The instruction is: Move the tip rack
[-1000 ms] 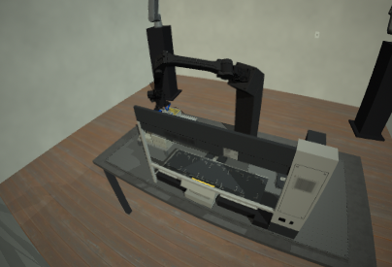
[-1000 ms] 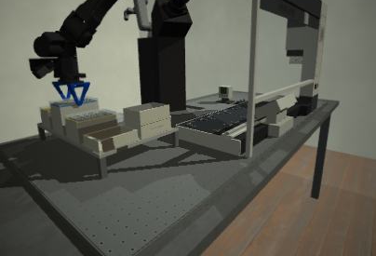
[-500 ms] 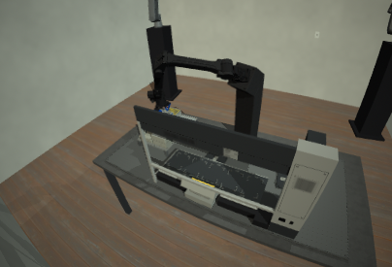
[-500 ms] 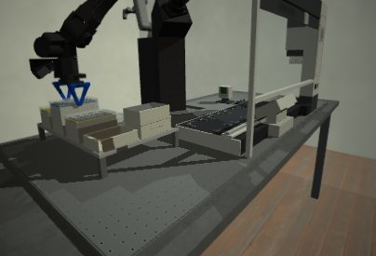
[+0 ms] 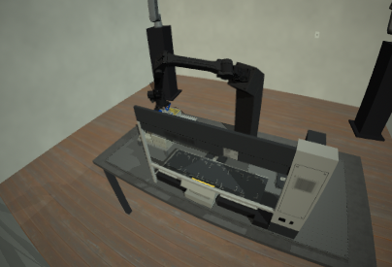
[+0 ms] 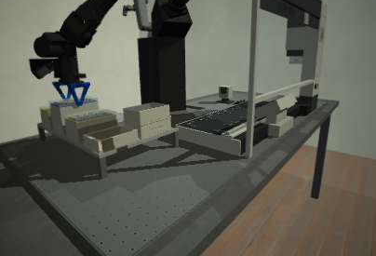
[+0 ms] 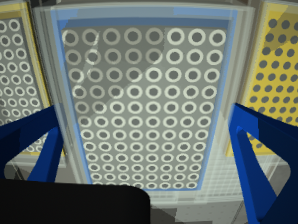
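Observation:
A blue-framed tip rack (image 7: 143,96) full of tips sits on the shelf under a clear cover. It also shows in the exterior view (image 6: 74,105) at the shelf's far left. My gripper (image 7: 147,112) is open and hangs just above this rack, with one blue finger on each long side and not touching it. The gripper also shows in the exterior view (image 6: 72,95) and in the top view (image 5: 165,107). The rack's size label is not readable. The deck (image 6: 223,117) with its positions lies under the machine frame and holds no labware that I can see.
A yellow rack with tips (image 7: 16,76) stands to one side of the blue rack, and a yellow rack with dark empty holes (image 7: 276,76) to the other. On the shelf (image 6: 107,136) are also an open tan tray (image 6: 112,140) and two stacked blocks (image 6: 148,119).

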You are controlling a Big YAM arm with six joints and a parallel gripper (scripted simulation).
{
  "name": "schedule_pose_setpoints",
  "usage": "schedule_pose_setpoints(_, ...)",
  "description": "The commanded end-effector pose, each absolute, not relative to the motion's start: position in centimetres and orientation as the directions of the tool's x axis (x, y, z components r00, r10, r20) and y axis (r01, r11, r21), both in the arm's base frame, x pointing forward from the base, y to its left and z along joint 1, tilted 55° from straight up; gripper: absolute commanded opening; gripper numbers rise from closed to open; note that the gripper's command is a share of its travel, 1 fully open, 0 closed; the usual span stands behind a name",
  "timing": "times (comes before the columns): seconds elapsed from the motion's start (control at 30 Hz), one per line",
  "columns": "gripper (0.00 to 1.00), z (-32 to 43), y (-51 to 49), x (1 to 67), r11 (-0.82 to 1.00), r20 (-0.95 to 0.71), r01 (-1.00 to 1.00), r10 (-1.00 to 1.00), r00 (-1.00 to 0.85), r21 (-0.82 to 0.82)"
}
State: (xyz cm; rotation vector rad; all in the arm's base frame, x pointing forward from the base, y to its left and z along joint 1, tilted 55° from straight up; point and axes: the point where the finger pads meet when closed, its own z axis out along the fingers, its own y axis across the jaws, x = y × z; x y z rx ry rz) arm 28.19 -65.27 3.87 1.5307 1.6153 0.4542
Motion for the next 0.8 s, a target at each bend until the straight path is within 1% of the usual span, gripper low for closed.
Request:
schedule_pose_setpoints(0.0, 1.00, 3.59, -65.27, 29.35, 0.188, -0.318, 0.631, 0.943, 0.098, 0.753)
schedule_pose_setpoints(0.53, 1.00, 3.59, -65.27, 29.35, 0.188, -0.318, 0.631, 0.943, 0.098, 0.753)
schedule_pose_setpoints(0.57, 0.00, 3.59, -65.27, 29.35, 0.188, -0.318, 0.631, 0.943, 0.098, 0.753)
schedule_pose_setpoints(0.77, 0.00, 3.60, -65.26, 29.36, 0.188, -0.318, 0.630, 0.943, 0.098, 0.753)
